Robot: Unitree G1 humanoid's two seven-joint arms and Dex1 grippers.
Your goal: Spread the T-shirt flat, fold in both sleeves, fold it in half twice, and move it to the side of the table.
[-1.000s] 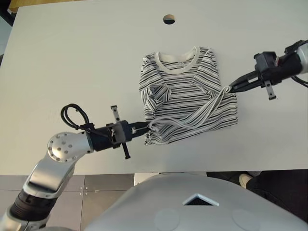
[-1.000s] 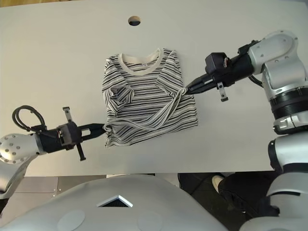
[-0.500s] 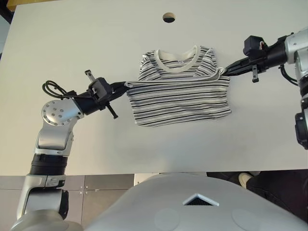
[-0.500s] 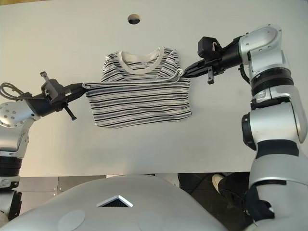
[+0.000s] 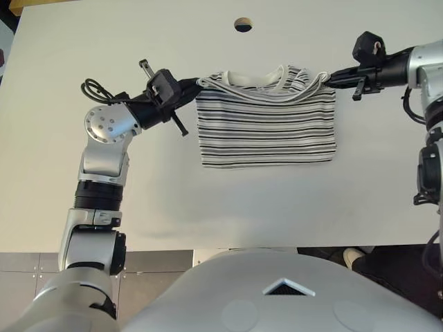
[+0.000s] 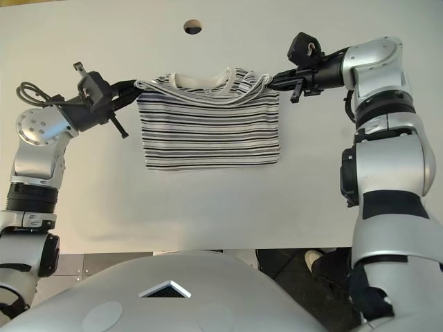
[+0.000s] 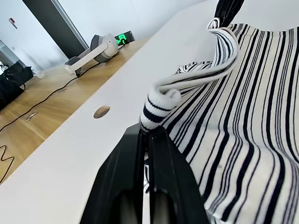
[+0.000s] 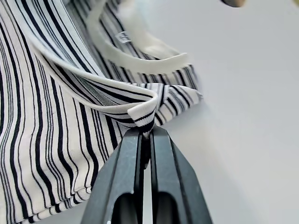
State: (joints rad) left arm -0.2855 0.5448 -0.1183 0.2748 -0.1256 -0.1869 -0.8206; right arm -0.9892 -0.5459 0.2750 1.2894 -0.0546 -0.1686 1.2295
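Note:
The black-and-white striped T-shirt [image 5: 266, 124] lies on the white table [image 5: 138, 200], folded over itself, its white collar [image 5: 257, 77] at the far edge. My left gripper [image 5: 199, 83] is shut on the folded layer's hem corner at the shirt's far left. My right gripper [image 5: 327, 78] is shut on the matching hem corner at the far right. Both corners are held just above the collar line, with the hem stretched between them. In the wrist views the hem corner [image 7: 159, 100] and the other hem corner [image 8: 142, 114] sit pinched between closed black fingers.
A round hole [image 5: 243, 26] lies in the table beyond the collar. Bare tabletop runs along both sides and in front of the shirt. In the left wrist view a wooden desktop [image 7: 42, 93] with cables lies past the table's far edge.
Both grippers carried the shirt's bottom hem away from me, from the near edge up to the collar, folding the shirt in half. The visible shirt is now a shorter rectangle.

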